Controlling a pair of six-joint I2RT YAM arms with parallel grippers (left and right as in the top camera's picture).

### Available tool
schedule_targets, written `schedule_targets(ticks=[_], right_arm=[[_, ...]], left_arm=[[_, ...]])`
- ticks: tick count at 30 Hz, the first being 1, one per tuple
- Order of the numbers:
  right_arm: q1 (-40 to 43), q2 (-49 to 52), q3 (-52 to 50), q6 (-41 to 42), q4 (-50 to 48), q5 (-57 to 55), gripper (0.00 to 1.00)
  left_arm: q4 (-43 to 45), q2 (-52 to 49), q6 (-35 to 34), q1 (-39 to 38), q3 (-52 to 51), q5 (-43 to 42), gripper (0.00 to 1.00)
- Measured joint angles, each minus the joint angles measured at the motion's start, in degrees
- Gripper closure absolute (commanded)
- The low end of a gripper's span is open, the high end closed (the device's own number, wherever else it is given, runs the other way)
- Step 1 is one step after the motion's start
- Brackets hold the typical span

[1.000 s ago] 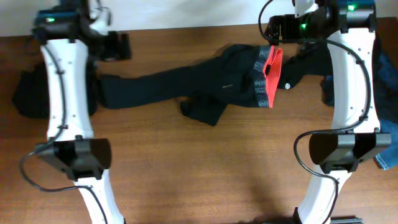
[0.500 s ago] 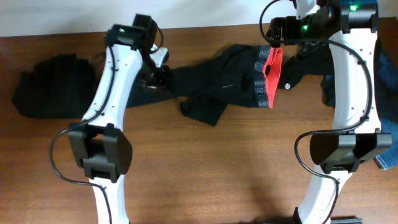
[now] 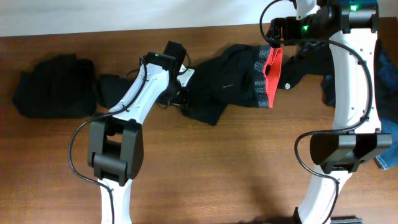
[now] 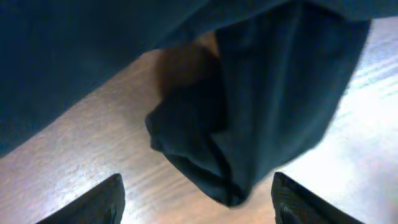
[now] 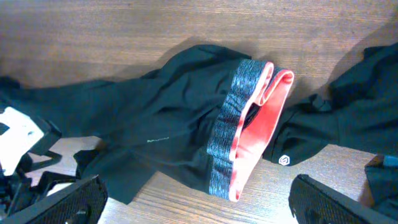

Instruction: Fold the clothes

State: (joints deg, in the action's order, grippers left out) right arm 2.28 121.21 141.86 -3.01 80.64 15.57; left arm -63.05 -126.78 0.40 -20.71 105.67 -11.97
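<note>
Long black trousers point(image 3: 230, 78) lie across the back of the table, with a grey waistband point(image 3: 261, 84) and red-orange lining point(image 3: 272, 65) at their right end. My left gripper point(image 3: 178, 93) hovers low over a bunched fold of the trousers point(image 4: 236, 143). Its jaws are open, with the fold's tip between the fingertips point(image 4: 93, 205) and touching neither. My right gripper point(image 3: 277, 31) is open above the table's back edge, looking down on the waistband point(image 5: 227, 140) and lining point(image 5: 264, 118); nothing is between its fingers point(image 5: 62, 202).
A heap of black clothes point(image 3: 53, 87) sits at the far left. More dark garments point(image 3: 311, 62) lie behind the right arm, and blue denim point(image 3: 385, 160) shows at the right edge. Bare wooden table point(image 3: 217, 174) fills the front.
My left arm has swung right, from the trouser leg's far-left end to the middle fold, and its jaws have narrowed somewhat. The right arm has not moved.
</note>
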Motion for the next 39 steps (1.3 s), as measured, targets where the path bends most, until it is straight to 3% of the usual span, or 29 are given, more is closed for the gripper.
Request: schedule_targets(ticks=[5,12,19,26,28,30,32,39], right_arm=[[0.0,0.0,0.0,0.0,0.2,0.0,0.01],[0.0,0.0,0.0,0.0,0.2,0.0,0.01],[0.0,0.0,0.0,0.0,0.2,0.0,0.01],[0.0,0.0,0.0,0.0,0.2,0.0,0.01],[0.0,0.0,0.0,0.0,0.2,0.0,0.01],[0.0,0.0,0.0,0.0,0.2,0.0,0.01],[0.0,0.0,0.0,0.0,0.2,0.0,0.01],[0.0,0.0,0.0,-0.1,0.2,0.0,0.01]], left_arm=[[6.5,0.0,-0.9,1.5,-3.8,1.3,0.41],[11.3,0.0,-4.5,1.5,-6.6,3.6,0.46],[11.9,0.0,-5.9,1.5,-6.6,2.2,0.6],[10.2,0.0,-6.1,1.4,-6.6,-0.8,0.62],[10.0,0.0,-6.1,1.4,-6.6,-1.5,0.7],[10.0,0.0,-6.2,1.4,-6.6,-2.2,0.91],[10.0,0.0,-6.1,1.4,-6.6,-2.5,0.99],[9.9,0.0,-6.3,1.4,-6.6,-2.8,1.0]])
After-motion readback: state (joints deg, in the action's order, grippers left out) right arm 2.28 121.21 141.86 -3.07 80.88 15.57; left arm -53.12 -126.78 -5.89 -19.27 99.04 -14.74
